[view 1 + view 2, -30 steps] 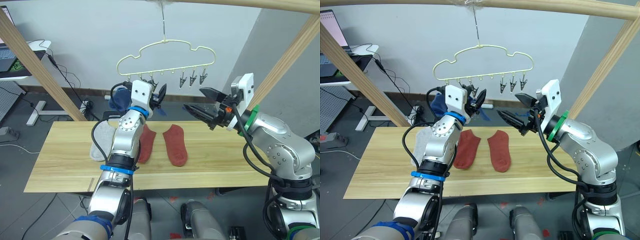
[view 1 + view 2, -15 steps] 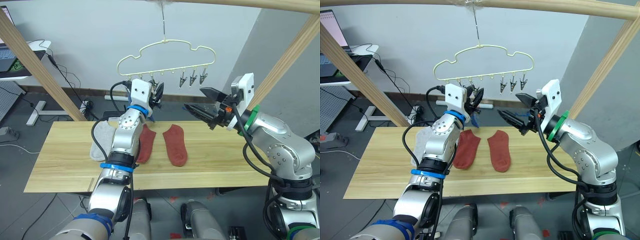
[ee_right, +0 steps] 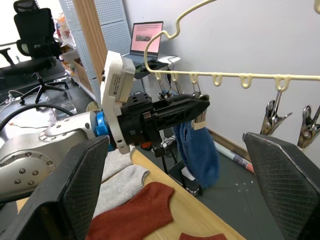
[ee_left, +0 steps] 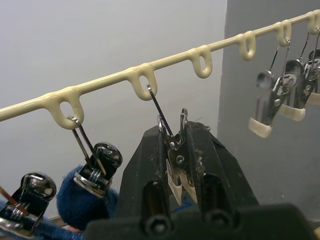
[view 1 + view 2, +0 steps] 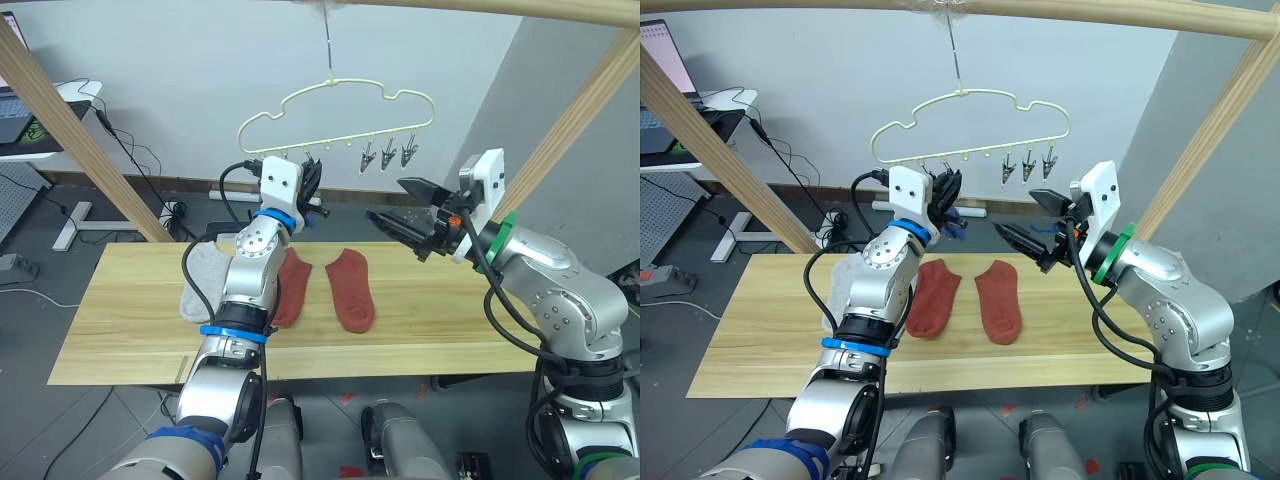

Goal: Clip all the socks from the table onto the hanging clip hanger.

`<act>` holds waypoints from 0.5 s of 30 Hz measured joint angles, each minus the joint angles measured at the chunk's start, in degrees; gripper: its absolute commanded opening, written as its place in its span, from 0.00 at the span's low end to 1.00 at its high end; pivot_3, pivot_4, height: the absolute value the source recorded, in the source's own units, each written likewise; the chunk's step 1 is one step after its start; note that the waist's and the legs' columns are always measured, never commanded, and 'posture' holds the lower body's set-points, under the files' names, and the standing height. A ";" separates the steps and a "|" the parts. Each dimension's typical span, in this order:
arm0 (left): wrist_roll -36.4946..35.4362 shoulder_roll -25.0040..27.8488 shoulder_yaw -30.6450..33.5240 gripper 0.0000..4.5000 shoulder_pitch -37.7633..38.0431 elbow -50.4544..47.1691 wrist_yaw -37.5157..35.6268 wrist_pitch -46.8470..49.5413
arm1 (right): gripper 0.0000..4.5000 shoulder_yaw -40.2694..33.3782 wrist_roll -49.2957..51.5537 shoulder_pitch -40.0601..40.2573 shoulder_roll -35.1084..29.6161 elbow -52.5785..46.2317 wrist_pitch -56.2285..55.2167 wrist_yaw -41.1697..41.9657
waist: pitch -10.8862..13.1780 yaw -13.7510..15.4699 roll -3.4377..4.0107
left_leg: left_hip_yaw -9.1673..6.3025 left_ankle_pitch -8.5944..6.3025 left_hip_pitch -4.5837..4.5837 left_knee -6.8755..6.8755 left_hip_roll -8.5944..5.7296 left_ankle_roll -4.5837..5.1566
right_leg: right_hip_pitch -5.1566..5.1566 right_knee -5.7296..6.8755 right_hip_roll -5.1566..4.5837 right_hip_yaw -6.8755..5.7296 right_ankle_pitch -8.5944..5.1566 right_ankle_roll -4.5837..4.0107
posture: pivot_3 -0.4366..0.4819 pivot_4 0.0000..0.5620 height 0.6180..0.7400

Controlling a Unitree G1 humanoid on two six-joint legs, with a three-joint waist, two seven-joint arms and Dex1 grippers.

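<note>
Fingers of the left gripper [image 4: 177, 165] are closed on a bare metal clip [image 4: 176, 150], the third along the bottom bar of the pale-yellow clip hanger [image 5: 335, 90]. A second ago these fingers were partly open, with a blue sock beside them; they have since closed on the clip and the hanger has swung slightly. Just beside the fingers, blue socks [image 3: 197, 150] now hang from the two neighbouring clips, so the blue pair looks done and the pinched clip is probably being readied for the next sock. Three more clips [image 5: 385, 153] hang bare further along the bar.

Fingers of the right gripper [image 5: 400, 205] are spread wide and hold nothing, hovering well apart from the left fingers, below the bare clips. Beneath both grippers, two rust-red socks [image 5: 350, 290] and the light grey socks [image 5: 202, 280] lie on the table [image 5: 450, 320], still to be hung.
</note>
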 measured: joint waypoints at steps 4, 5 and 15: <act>-0.11 0.75 0.25 0.06 0.29 -2.29 -0.34 3.18 | 1.00 1.86 -1.39 0.61 -0.14 0.13 -0.64 0.13 | 0.00 0.01 0.00 | -0.01 0.00 0.00 0.00 0.00 0.00 | 0.00 0.02 0.00 0.00 0.00 0.00 | 0.44 0.33 1.00; -0.11 0.90 0.38 0.06 0.30 -2.82 -0.48 3.48 | 1.00 1.95 -1.76 0.59 -0.13 0.25 -1.04 0.23 | 0.00 0.02 0.00 | -0.01 0.00 0.00 0.00 0.00 0.00 | 0.00 0.02 0.00 -0.01 0.00 0.00 | 0.44 0.33 1.00; 0.44 1.05 -0.05 0.34 0.20 -3.21 -0.35 2.88 | 1.00 1.96 -2.05 -0.32 0.26 1.35 -1.71 0.73 | 0.00 0.04 0.00 | -0.01 0.00 0.00 0.02 0.00 0.00 | 0.00 0.02 0.00 -0.01 0.00 0.00 | 0.43 0.32 1.00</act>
